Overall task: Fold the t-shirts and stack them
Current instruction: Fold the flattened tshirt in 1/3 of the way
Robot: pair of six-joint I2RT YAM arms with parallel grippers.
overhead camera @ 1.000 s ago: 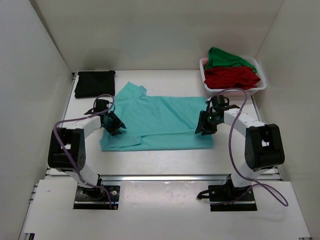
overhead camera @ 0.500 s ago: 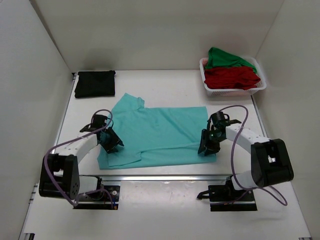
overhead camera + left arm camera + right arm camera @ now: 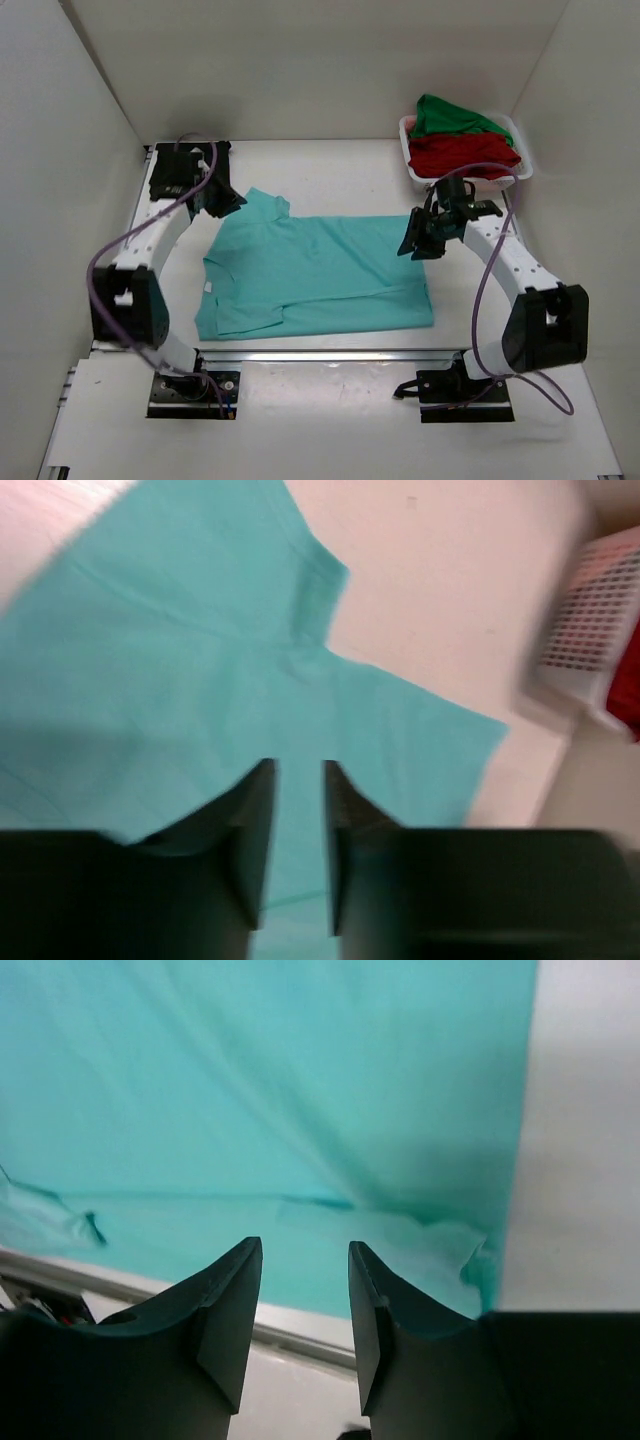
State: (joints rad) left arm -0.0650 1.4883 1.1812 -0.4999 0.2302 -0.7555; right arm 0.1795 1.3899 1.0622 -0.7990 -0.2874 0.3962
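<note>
The teal t-shirt [image 3: 320,265] lies spread flat mid-table, its small white neck label [image 3: 208,288] at the left. My left gripper [image 3: 230,204] hovers over the shirt's far-left sleeve. In the left wrist view its jaws [image 3: 298,775] stand narrowly open, with only teal cloth [image 3: 150,650] showing below the gap. My right gripper [image 3: 412,247] hangs over the shirt's near-right corner. It is open [image 3: 305,1250] and empty above the teal cloth [image 3: 250,1080]. A folded black t-shirt [image 3: 162,178] lies at the back left. The red t-shirt [image 3: 462,155] and the green t-shirt [image 3: 450,115] sit in the basket.
The white lattice basket [image 3: 470,181] stands at the back right, also blurred in the left wrist view as the basket [image 3: 595,610]. White walls close in three sides. A metal rail [image 3: 330,353] runs along the table's near edge.
The teal shirt slid toward the near edge, then lay still. The left gripper moved from its near part to its far-left corner. The left jaws narrowed.
</note>
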